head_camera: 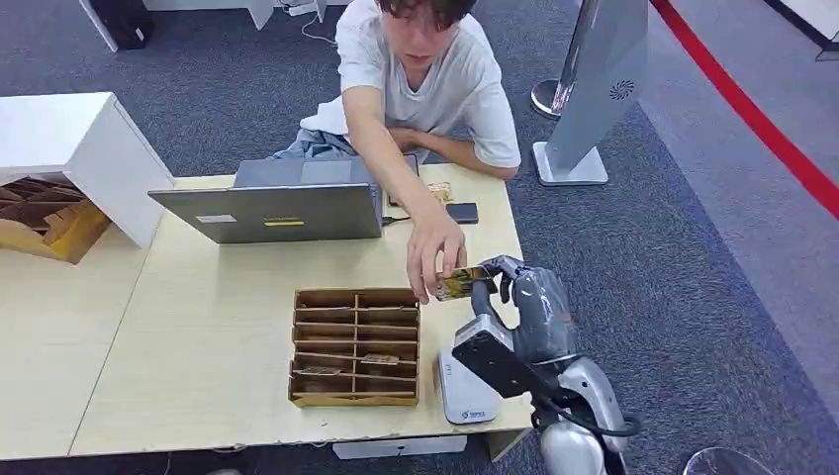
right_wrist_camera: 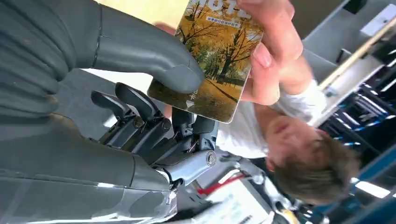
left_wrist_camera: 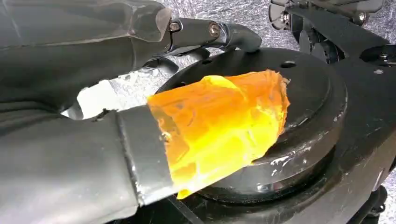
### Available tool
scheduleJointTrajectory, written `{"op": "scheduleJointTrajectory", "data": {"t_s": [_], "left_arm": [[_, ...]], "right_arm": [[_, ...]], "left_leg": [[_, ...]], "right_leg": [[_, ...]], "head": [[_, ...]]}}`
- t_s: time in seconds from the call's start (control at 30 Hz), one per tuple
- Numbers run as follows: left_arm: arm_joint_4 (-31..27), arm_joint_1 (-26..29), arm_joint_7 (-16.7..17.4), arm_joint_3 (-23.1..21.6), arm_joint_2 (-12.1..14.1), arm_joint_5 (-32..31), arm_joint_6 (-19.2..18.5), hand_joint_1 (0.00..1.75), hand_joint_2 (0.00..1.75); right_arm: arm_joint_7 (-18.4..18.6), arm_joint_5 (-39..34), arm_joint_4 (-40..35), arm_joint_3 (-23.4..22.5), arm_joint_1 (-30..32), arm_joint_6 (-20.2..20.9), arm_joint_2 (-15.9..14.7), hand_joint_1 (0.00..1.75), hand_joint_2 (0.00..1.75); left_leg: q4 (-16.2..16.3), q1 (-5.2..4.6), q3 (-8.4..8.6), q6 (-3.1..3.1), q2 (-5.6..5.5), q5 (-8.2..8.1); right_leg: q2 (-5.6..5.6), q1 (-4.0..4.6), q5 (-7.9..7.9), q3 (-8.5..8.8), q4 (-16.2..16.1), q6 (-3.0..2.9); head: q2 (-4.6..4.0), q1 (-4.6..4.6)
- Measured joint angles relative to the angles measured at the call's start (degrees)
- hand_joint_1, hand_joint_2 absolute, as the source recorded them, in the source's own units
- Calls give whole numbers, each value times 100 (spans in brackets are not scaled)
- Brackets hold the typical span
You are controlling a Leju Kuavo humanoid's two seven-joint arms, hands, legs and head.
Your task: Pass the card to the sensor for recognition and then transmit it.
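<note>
While the handover hangs in mid-air, here is how it could slip, biggest thing first:

bench (head_camera: 198, 327): wide pale top under it all; a dropped card lands here, or past the near edge onto the carpet.
person (head_camera: 420, 69): leaning in across the bench, arm stretched out; if they pull before the robot lets go, the card bends or jerks free.
laptop (head_camera: 282, 208): well apart from the exchange, no threat.
card tray (head_camera: 356, 346): compartmented wooden box just beside the handover; a falling card could drop into a slot and be awkward to fish out.
right hand (head_camera: 514, 297): raised above the bench's near corner, thumb pressing the card against its fingers. Release too early and nobody has it; too late and it becomes a tug-of-war.
left hand (left_wrist_camera: 140, 93): hanging low by the robot's body, an orange pad on its thumb; whether its fingers are spread or curled, I cannot tell.
sensor (head_camera: 465, 391): white reader below the right arm, on the bench edge; a dropping arm could knock it.
person's hand (head_camera: 433, 252): fingertips pinching the card's far end.
card (right_wrist_camera: 208, 65): autumn-tree print, held from both ends at once, which is the risky instant.
</note>
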Motion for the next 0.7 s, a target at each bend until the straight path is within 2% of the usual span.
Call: {"op": "scheduleJointTrajectory", "data": {"t_s": [0.07,0.1,0.13,0.17,0.2,0.23,0.3,0.33,0.37,0.4,0.5,0.67,0.7], "left_arm": [[0,-7,6,0,16,-54,-16,0,0],[0,-42,77,-20,24,-231,158,0,0],[0,-126,312,-130,-18,-662,526,0,0],[0,-258,828,-407,-150,-1495,1244,0,0],[-2,-387,1177,-682,-298,-2461,2094,0,0],[-2,-461,1311,-925,-447,-3652,2976,0,0],[-2,-682,1338,-1256,-623,-5939,4147,0,0],[-4,-790,1313,-1372,-669,-6572,4207,0,0],[-4,-880,1303,-1465,-704,-7121,4030,0,0],[-7,-928,1274,-1541,-737,-7316,3853,0,0],[-9,-957,1202,-1711,-846,-6499,3683,0,0],[-9,-1001,1198,-1840,-868,-6264,3667,0,0],[-9,-1011,1198,-1851,-879,-6264,3663,0,0]], "right_arm": [[-18,111,-9,133,-94,-13,0,175,175],[103,292,-13,180,-120,-123,0,175,175],[287,539,-46,197,-110,-272,9,175,175],[562,908,-163,197,-67,-433,11,175,175],[655,1053,-264,190,-36,-470,11,175,175],[682,1125,-345,188,-24,-461,11,175,175],[715,1220,-446,191,-20,-417,11,175,175],[743,1270,-466,191,-27,-404,11,175,175],[767,1318,-468,201,-38,-402,11,175,175],[771,1362,-470,221,-48,-402,11,175,175],[832,1486,-470,289,-61,-402,11,175,175],[874,1524,-470,354,-76,-402,11,175,175],[874,1528,-470,368,-81,-402,11,112,175]], "left_leg": [[0,0,3,0,1,0],[2,0,8,0,-2,1],[4,0,7,1,-13,2],[5,-3,-1,7,-33,9],[6,-2,-9,12,-34,13],[7,-2,-14,10,-31,15],[7,-8,-14,11,-31,15],[7,-7,-13,11,-32,16],[6,-6,-9,11,-29,15],[6,-6,-6,10,-20,15],[8,-4,-5,10,-6,15],[2,1,-7,9,-8,14],[1,3,-8,9,-8,14]], "right_leg": [[0,0,0,-2,0,0],[-4,0,0,-7,-1,0],[-16,-1,-1,-7,-1,1],[-32,-2,0,-5,-1,1],[-35,-2,2,-2,-1,2],[-29,-2,8,-5,-1,4],[-29,-8,9,-1,-2,3],[-32,-8,9,3,-2,3],[-30,-7,10,6,-1,2],[-21,-6,11,6,-1,1],[-5,-3,15,-5,-1,4],[-7,1,10,-9,-1,-1],[-7,3,10,-9,0,-2]], "head": [[0,0],[0,-2],[0,-2],[0,2],[0,2],[0,9],[0,0],[0,0],[0,7],[0,2],[0,2],[0,-2],[0,0]]}}
